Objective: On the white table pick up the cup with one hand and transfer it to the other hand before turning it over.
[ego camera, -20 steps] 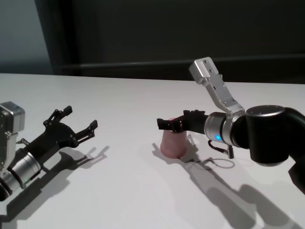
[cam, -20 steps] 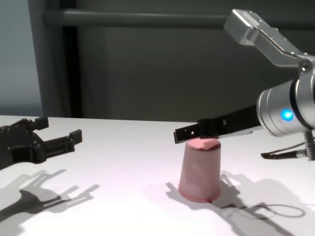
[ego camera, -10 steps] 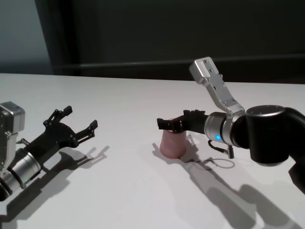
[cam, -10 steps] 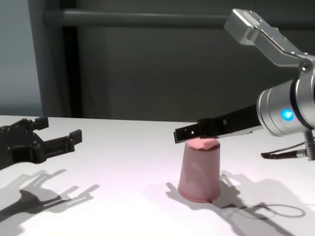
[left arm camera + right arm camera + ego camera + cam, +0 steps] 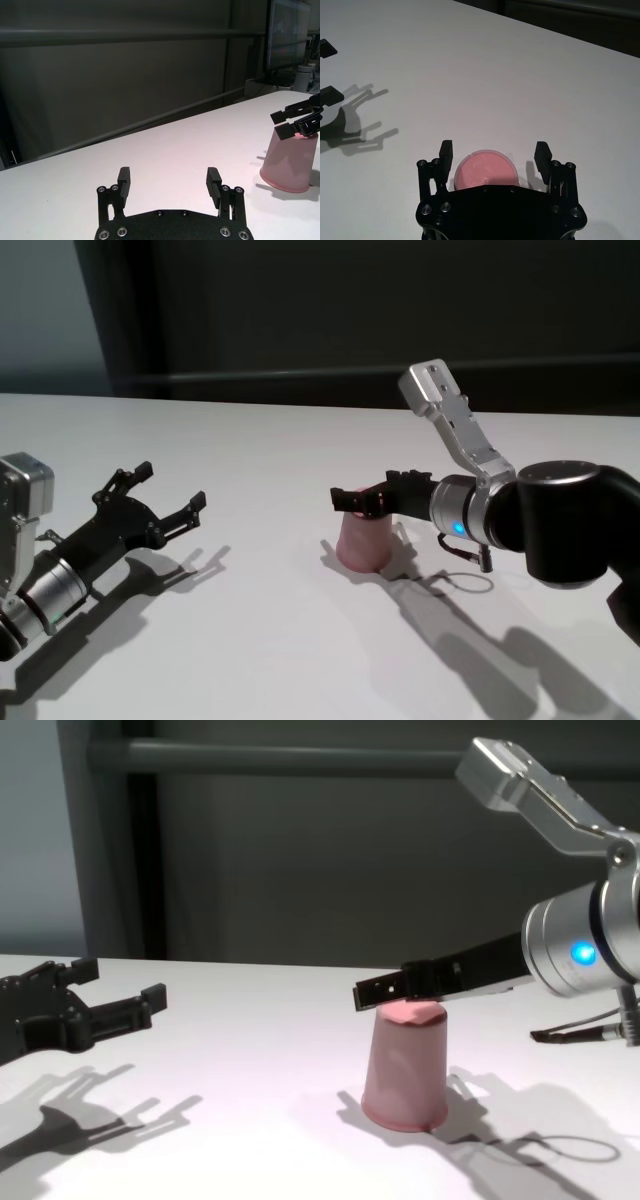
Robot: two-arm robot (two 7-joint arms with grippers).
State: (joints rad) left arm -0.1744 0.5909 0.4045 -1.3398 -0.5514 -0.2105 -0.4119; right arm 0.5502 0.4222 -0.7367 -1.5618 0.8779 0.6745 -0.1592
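Cup inverted, seemingly free between right gripper fingers.

Dim room, dark backdrop, hard light from above.

Behind the work surface, a dark grey wall crossed by a horizontal rail. At the robot's left, a paler blue-grey panel beside a black upright post. In the left wrist view, a long dark rail high on the wall, a lower bar slanting along it, and far off to one side a monitor with a lit screen. Sharp, dark shadows cast across the pale surface, pointing to strong directional lighting. No floor or window in sight.
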